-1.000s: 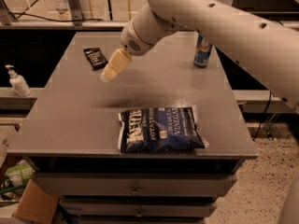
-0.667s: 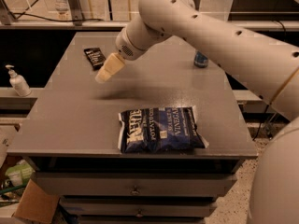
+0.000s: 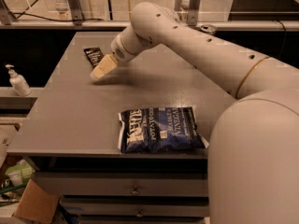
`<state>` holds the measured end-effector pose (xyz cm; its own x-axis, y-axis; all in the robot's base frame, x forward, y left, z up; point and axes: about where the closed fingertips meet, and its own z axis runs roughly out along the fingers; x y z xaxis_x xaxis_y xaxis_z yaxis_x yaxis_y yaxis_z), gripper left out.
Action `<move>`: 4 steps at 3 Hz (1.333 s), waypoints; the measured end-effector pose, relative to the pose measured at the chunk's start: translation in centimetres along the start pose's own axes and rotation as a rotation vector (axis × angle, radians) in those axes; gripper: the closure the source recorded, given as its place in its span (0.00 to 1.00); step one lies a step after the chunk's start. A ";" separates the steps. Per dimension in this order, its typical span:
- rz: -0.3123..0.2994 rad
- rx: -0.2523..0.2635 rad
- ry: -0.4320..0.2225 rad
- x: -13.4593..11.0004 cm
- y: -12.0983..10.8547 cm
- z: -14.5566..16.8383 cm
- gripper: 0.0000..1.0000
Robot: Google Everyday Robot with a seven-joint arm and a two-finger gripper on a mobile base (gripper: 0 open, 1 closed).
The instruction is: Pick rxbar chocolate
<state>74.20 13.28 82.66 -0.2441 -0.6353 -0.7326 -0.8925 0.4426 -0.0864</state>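
The rxbar chocolate (image 3: pixel 95 56) is a small flat black wrapper with white lettering, lying at the far left of the grey table (image 3: pixel 70 111). My gripper (image 3: pixel 102 70) hangs just in front of and slightly right of the bar, close above the table top, its cream-coloured fingers pointing down and left. The white arm reaches in from the right and fills the right side of the view. The bar lies free on the table, apart from the gripper.
A large dark-blue chip bag (image 3: pixel 159 129) lies near the table's front edge. A white pump bottle (image 3: pixel 17 81) stands on a lower shelf to the left. A cardboard box (image 3: pixel 35 204) sits on the floor at front left. Drawers (image 3: pixel 135 190) run below the table.
The arm has swung further across the view, now hiding the can at the back right. The gripper has stayed close in front of the bar, dropping slightly toward the table.
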 end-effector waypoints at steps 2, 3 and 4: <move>0.090 -0.015 -0.039 -0.9 -1.7 3.4 0.17; 0.104 -0.019 -0.053 -1.1 -2.1 3.6 0.40; 0.113 -0.017 -0.071 -1.2 -2.2 2.8 0.64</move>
<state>77.51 14.79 81.84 -0.3167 -0.5356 -0.7828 -0.8675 0.4973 0.0107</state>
